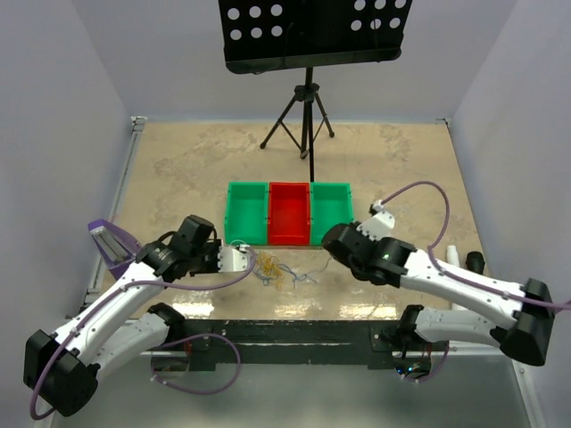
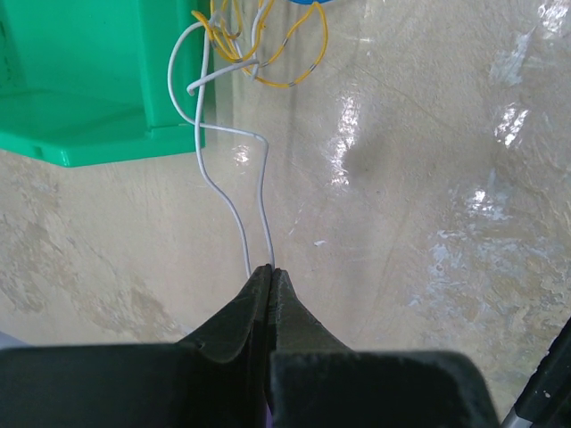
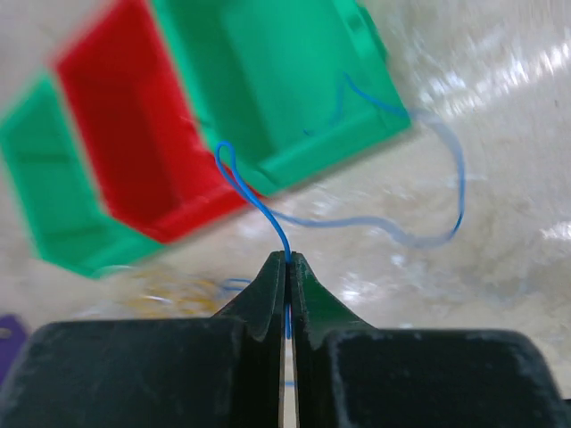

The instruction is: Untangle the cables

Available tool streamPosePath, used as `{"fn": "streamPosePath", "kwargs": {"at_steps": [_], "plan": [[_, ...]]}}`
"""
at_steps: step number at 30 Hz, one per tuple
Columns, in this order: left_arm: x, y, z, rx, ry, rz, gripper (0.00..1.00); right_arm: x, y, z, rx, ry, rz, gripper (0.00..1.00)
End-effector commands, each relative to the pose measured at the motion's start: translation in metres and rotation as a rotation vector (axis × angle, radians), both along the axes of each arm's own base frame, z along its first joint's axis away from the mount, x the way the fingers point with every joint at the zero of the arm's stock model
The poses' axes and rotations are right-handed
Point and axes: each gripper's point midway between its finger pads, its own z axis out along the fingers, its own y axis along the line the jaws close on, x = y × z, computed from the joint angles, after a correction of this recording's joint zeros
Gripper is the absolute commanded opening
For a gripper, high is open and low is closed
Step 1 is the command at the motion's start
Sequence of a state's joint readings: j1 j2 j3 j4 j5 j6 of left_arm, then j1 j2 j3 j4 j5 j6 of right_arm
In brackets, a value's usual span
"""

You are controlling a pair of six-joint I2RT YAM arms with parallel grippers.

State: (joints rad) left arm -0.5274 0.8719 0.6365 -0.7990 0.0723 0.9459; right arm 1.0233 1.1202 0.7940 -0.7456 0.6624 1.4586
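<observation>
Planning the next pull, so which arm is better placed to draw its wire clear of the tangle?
Probably right: the right tool pinches the blue wire, which loops mostly away from the yellow wires. The left tool holds a white wire running into them.

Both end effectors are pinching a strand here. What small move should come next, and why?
Likely draw the left end effector back slowly: it is shut on the white cable, which runs into the yellow cable loops, while the right end effector grips the blue cable.
</observation>
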Motion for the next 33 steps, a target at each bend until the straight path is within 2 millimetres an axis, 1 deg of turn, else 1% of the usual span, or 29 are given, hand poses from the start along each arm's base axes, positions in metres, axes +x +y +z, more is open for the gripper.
{"fn": "streamPosePath", "kwargs": {"at_steps": [1,2,3,4,8,10,13,15,18,20,22,23,26,27,30,33], "plan": [[0.006,0.011,-0.01,0.06,-0.043,-0.004,0.0,0.021,-0.046,0.104,-0.03,-0.255,-0.162,0.0],[0.004,0.014,-0.015,0.075,-0.043,-0.008,0.0,0.024,-0.052,0.113,-0.04,-0.28,-0.182,0.0],[0.006,0.022,-0.019,0.112,-0.062,0.003,0.0,0.026,-0.061,0.125,-0.076,-0.307,-0.204,0.0],[0.006,0.026,-0.023,0.135,-0.067,0.004,0.0,0.029,-0.066,0.135,-0.099,-0.331,-0.208,0.0],[0.003,0.037,-0.033,0.187,-0.072,0.006,0.0,0.035,-0.086,0.164,-0.1,-0.417,-0.273,0.0],[0.002,0.043,-0.037,0.224,-0.07,0.012,0.0,0.038,-0.098,0.178,-0.124,-0.451,-0.307,0.0],[-0.001,0.055,-0.046,0.288,-0.066,0.011,0.0,0.041,-0.12,0.205,-0.163,-0.504,-0.364,0.0],[-0.001,0.065,-0.053,0.34,-0.077,0.014,0.0,0.041,-0.137,0.228,-0.187,-0.546,-0.414,0.0],[-0.004,0.074,-0.063,0.391,-0.077,0.012,0.0,0.038,-0.159,0.262,-0.219,-0.6,-0.481,0.0],[-0.005,0.076,-0.067,0.403,-0.069,0.015,0.0,0.036,-0.167,0.281,-0.232,-0.625,-0.507,0.0],[-0.004,0.072,-0.065,0.383,-0.062,0.015,0.0,0.038,-0.164,0.293,-0.234,-0.636,-0.493,0.0],[-0.003,0.067,-0.062,0.359,-0.059,0.022,0.0,0.041,-0.16,0.295,-0.222,-0.637,-0.478,0.0],[0.002,0.051,-0.049,0.27,-0.052,0.031,0.0,0.052,-0.139,0.293,-0.197,-0.636,-0.397,0.0],[0.005,0.044,-0.042,0.233,-0.054,0.031,0.0,0.056,-0.132,0.294,-0.183,-0.644,-0.369,0.0],[0.015,0.021,-0.019,0.114,-0.077,0.039,0.0,0.066,-0.111,0.306,-0.139,-0.679,-0.289,0.0],[0.024,-0.004,0.01,-0.028,-0.107,0.046,0.0,0.075,-0.093,0.319,-0.114,-0.695,-0.228,0.0]]}}
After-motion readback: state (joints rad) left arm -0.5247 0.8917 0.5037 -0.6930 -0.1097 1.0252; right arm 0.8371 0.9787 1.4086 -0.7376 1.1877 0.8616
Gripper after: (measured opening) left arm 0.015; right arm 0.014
